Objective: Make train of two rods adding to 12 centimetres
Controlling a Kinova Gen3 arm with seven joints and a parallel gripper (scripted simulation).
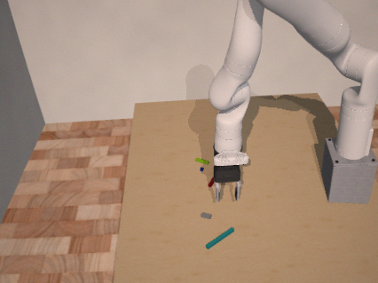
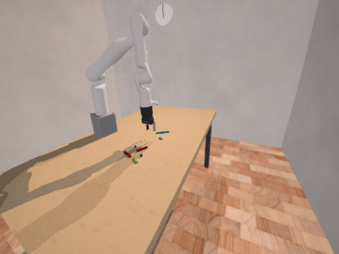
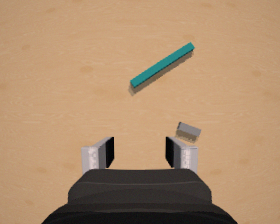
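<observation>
My gripper (image 1: 227,193) (image 2: 150,127) (image 3: 139,147) is open and empty, and hangs a little above the table. A turquoise rod (image 1: 219,238) (image 2: 162,132) (image 3: 161,65) lies flat and at a slant in front of it. A short grey rod (image 1: 206,216) (image 2: 161,138) (image 3: 189,130) lies just beside the right fingertip in the wrist view, not between the fingers. Behind the gripper lie a lime rod (image 1: 202,161) (image 2: 135,160), a small blue rod (image 1: 201,169) and a red rod (image 1: 211,182) (image 2: 142,149), which is partly hidden by the gripper in the top view.
The arm's grey base (image 1: 348,175) (image 2: 103,123) stands at the table's right side. The table's left edge (image 1: 126,188) is near the rods, with wooden floor below. A second dark red rod (image 2: 127,154) lies by the lime one.
</observation>
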